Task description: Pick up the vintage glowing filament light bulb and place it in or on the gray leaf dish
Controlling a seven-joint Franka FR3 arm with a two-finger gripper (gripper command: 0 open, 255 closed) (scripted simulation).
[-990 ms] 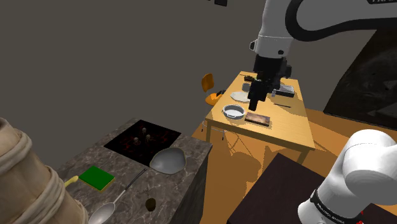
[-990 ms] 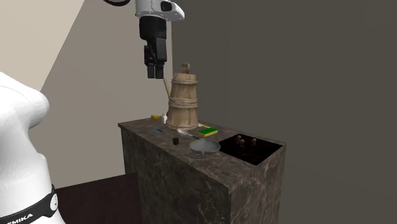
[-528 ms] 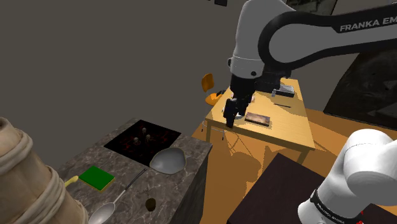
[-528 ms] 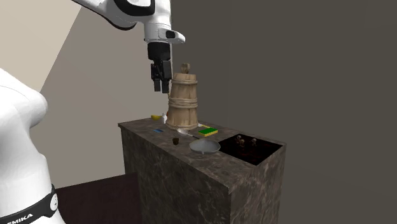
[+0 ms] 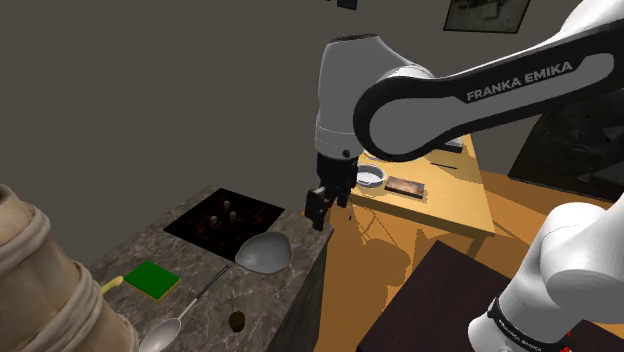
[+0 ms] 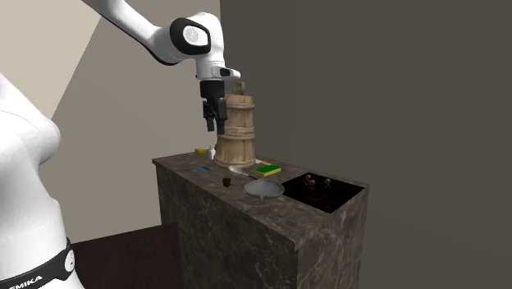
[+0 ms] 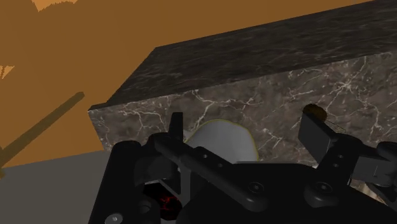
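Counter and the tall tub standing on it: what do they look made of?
Counter: dark stone, marble-like, going by its pale branching veins. Tub: probably wood, with vertical tan staves bound by lighter rope-like bands.

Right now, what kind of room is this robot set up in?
Likely a kitchen or dining area: a dark marble counter holds a spoon and green sponge, a wooden churn stands on it, and a wooden table sits beyond.

A dark grey wall (image 5: 150, 90) rises behind the dark marble bench (image 5: 310, 285). Beyond the bench, a wooden table (image 5: 460, 205) stands on orange-brown floor (image 5: 390, 250); a framed picture (image 5: 487, 12) hangs above that table.
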